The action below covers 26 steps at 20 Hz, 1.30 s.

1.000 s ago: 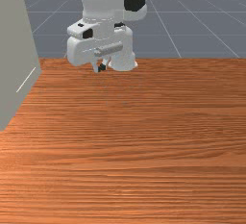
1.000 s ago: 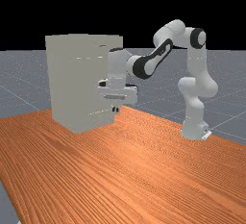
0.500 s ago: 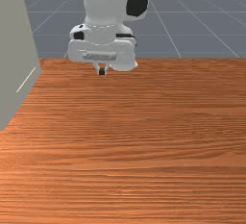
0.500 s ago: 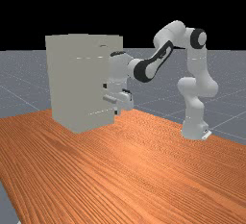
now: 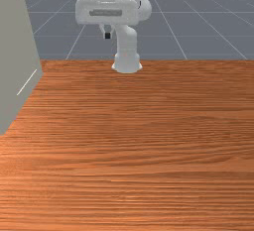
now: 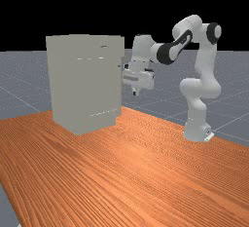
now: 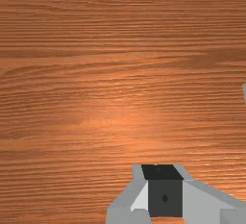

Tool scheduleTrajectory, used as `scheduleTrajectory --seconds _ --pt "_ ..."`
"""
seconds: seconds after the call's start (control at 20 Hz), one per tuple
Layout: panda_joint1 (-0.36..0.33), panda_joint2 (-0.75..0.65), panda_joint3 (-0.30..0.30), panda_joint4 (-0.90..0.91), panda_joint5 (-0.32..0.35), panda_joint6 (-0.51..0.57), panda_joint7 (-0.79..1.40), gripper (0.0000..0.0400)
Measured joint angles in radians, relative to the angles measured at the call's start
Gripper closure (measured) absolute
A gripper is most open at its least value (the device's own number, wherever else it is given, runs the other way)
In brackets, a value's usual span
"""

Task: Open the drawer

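Opening the drawer [image 6: 92, 51] is, as I judge it, work that has not begun in its real part. The drawer seems to me the upper part of the pale cabinet [image 6: 68, 85], which stands on the table [image 6: 146, 172] at the far view's left; above the upper light line I see a small handle [image 6: 103, 46]. I cannot find any section pulled out clearly, so I take the drawer as closed, but I cannot be fully certain which panel is the right one.

My gripper [image 5: 107, 35] hangs in the air over the wood, pointing down and apart from the cabinet. Its two fingers are pressed together, with nothing between them. So there is no grasp and no contact with the handle.

What is left is almost everything: separate the fingers, bring them to the handle, take hold or hook it, then draw it outward. If I come misaligned, the fingers could knock the cabinet face.
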<state>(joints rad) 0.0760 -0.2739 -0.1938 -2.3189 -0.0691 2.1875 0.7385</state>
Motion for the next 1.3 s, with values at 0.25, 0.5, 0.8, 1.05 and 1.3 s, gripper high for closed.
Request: scheduleTrajectory --seconds 0.25,0.5,0.8,1.05,1.3 --pt "-0.022 -0.431 0.028 -0.270 -0.031 -0.001 -0.005 0.0400" --pt "-0.044 -0.580 0.026 -0.292 -0.045 -0.038 -0.022 0.0400" --pt "-0.075 -0.634 -0.009 0.026 -0.066 -0.274 -0.084 0.0400" --pt "-0.110 -0.627 -0.078 0.383 -0.098 -0.442 -0.148 0.0400" --pt "-0.126 -0.590 -0.214 0.662 -0.138 -0.511 -0.225 0.0400"
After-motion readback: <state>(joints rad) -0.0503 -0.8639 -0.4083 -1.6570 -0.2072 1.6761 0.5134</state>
